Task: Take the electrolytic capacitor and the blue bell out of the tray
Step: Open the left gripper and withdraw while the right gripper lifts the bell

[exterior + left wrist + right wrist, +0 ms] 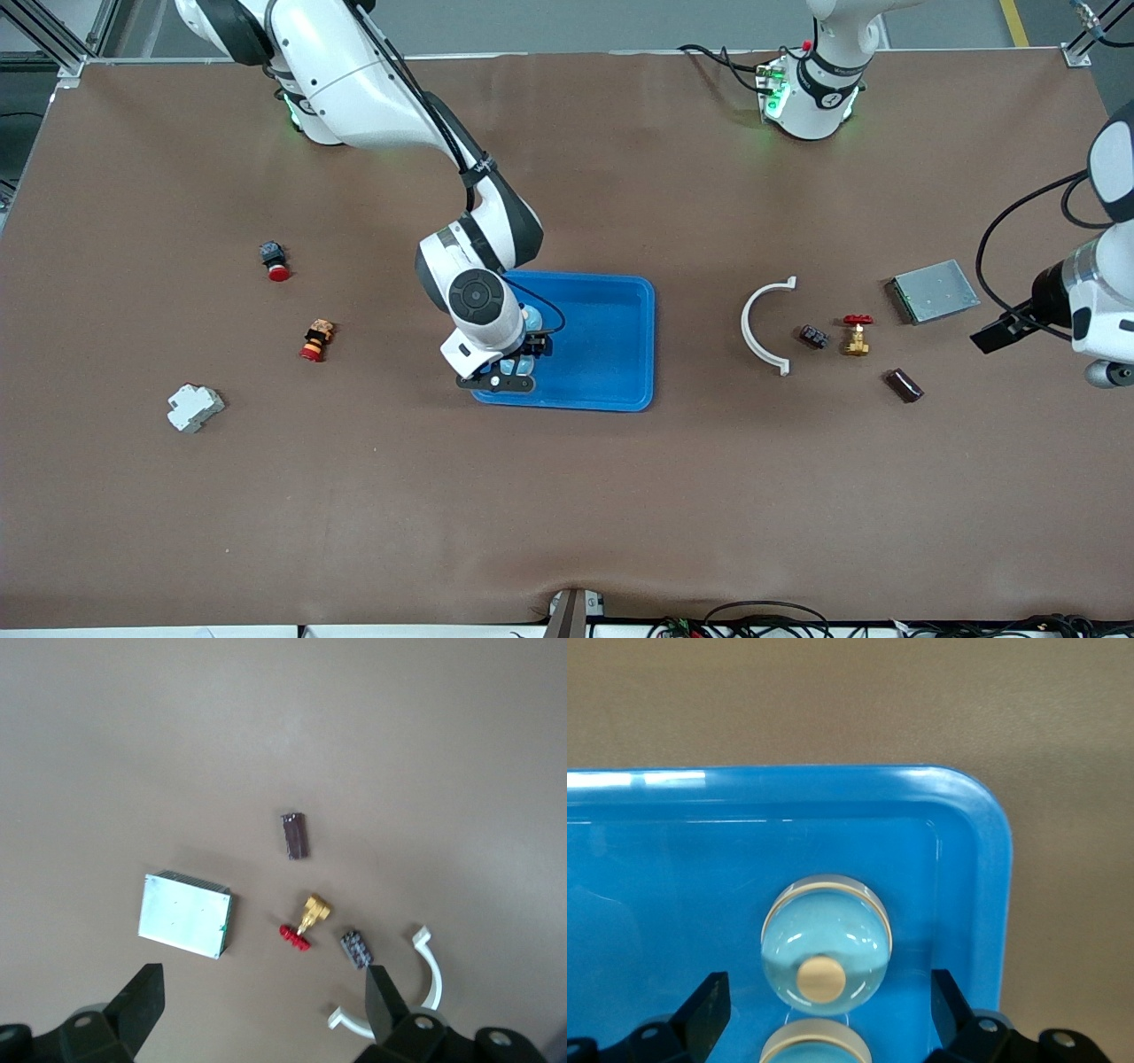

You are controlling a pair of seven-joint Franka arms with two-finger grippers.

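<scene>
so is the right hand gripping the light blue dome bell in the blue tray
No, the right hand is open above the light blue dome bell, which sits in the blue plastic tray with its fingers clear.

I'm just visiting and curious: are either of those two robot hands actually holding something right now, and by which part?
Nothing is held. The right gripper is open over the bell in the blue tray; the left gripper is open above the table.

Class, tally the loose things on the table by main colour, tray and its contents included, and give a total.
Blue: 2, tray, bell
White: 2, breaker, clamp
Red-capped: 3, two buttons, valve
Dark: 2, capacitor, small block
Grey: 1, metal box
Total: 10
</scene>
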